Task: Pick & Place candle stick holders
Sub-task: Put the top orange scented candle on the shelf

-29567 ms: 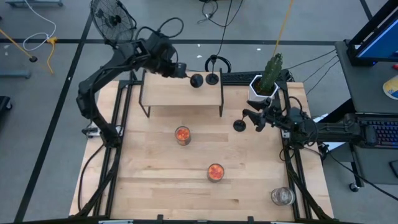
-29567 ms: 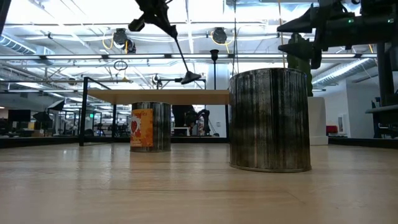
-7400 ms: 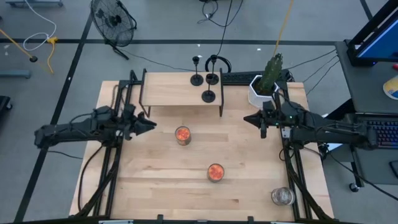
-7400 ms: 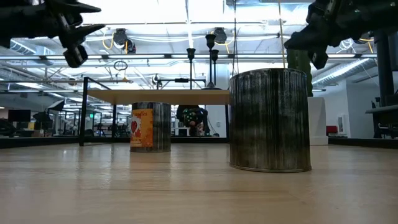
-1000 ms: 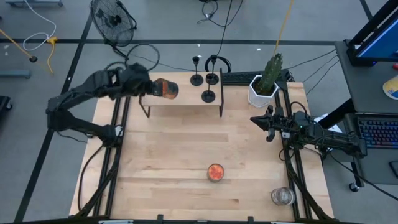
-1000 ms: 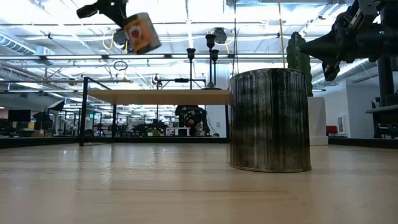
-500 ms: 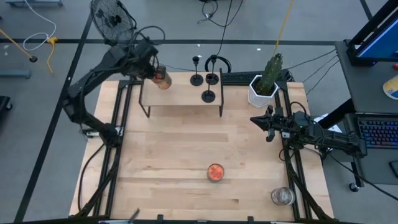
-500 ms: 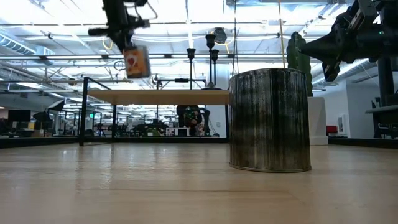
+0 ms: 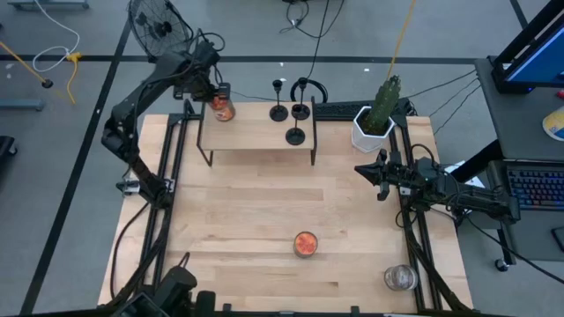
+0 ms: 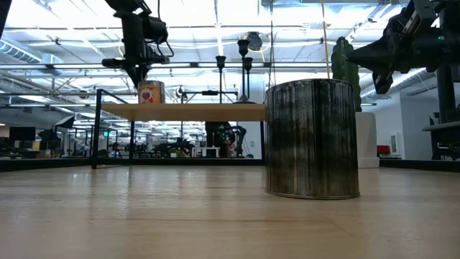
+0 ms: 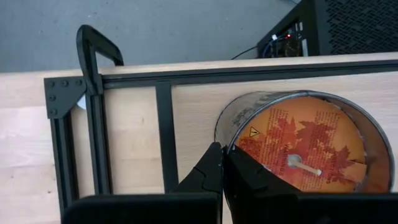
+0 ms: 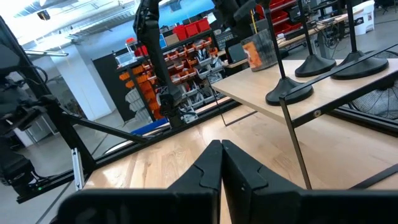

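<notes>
Three black candle stick holders [image 9: 278, 113] [image 9: 300, 111] [image 9: 296, 136] stand on their round bases on the right half of a raised wooden shelf [image 9: 256, 132]. No gripper is near them. My left gripper [image 9: 214, 95] is over the shelf's far left corner, shut on a metal tin with orange contents [image 9: 221, 109]. My right gripper [image 9: 358, 169] hovers shut and empty above the table's right side, pointing toward the shelf. My left gripper pinches the tin's rim [image 11: 225, 147] on one side, one finger [image 11: 208, 171] outside the metal wall and one inside. The fingers come from above, pointing down. The tin [image 10: 149, 92] stands upright with its bottom at the shelf top [image 10: 187, 111].
A second orange-filled tin [image 9: 305, 244] stands on the table's near middle, and a clear glass jar [image 9: 399, 278] stands at the near right corner. A potted cactus [image 9: 374, 119] is right of the shelf. A dark shape [image 9: 176, 291] shows at the near left edge.
My left gripper has carried the tin toward the shelf's far left corner and down. The tin, tilted and high a second ago, has turned upright and come down to the shelf top. My right gripper has kept still for the last second.
</notes>
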You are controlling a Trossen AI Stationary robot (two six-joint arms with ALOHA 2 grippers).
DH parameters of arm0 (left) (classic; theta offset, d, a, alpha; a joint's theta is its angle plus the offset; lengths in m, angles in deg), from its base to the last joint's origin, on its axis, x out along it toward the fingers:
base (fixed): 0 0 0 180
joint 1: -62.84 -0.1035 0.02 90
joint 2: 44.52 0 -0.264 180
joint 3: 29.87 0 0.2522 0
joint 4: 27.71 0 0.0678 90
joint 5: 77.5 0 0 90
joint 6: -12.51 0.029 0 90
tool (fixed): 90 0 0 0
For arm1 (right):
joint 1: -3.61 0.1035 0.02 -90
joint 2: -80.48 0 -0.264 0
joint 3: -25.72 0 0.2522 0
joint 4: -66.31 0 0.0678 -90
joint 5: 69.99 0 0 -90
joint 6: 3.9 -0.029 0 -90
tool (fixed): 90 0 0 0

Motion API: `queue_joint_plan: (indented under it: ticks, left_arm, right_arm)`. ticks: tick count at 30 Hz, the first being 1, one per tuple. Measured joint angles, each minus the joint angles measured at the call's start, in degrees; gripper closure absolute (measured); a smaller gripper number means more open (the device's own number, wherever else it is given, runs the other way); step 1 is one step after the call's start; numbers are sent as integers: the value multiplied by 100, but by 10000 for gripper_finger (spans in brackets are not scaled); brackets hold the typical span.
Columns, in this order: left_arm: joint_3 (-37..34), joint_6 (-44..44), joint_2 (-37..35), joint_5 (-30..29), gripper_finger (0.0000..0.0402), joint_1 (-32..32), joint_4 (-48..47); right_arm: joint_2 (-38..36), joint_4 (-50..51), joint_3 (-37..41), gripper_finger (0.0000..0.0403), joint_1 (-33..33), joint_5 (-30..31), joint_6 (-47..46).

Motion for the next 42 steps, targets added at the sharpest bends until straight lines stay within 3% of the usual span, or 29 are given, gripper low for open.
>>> queue_joint_plan:
  ticks: [24,42]
  left_arm:
    - [61,-37,-37,17,401,28,-130]
    - [74,61,-43,-10,363,28,-96]
  right_arm:
    - [1,-4,0,403,0,20,-44]
    - [-1,-4,0,403,0,20,-44]
